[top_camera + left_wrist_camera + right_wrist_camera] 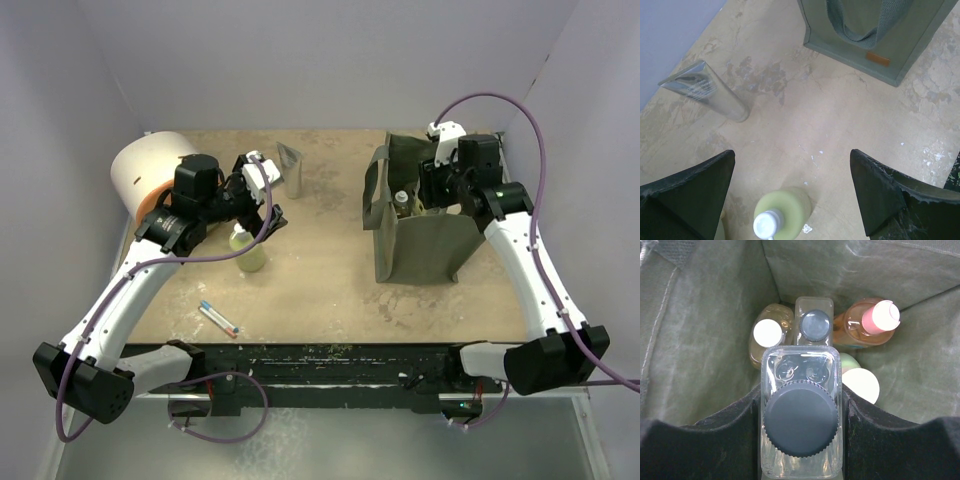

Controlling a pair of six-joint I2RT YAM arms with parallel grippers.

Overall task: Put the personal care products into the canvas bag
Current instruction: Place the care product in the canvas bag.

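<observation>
Right hand [800, 412]: black padded fingers clamped on square clear bottle [801, 371] with ribbed black cap, inside the bag.
Left hand [792, 167]: spread wide, empty, over pale green bottle [785, 205].
Canvas bag [425, 245]: olive woven fabric, boxy, upright on counter [320, 280].
Silver tube [705, 90]: glossy, crimped end, on counter.
Pale green bottle: round, white cap, upright.

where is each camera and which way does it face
Top external: above, behind the arms, looking down on the table; both arms show.
Left wrist: looks down past the open left gripper at the pale green bottle and silver tube.
Right wrist: looks down into the canvas bag; right gripper holds a clear bottle.
Shared: top and left wrist show that tube.
</observation>
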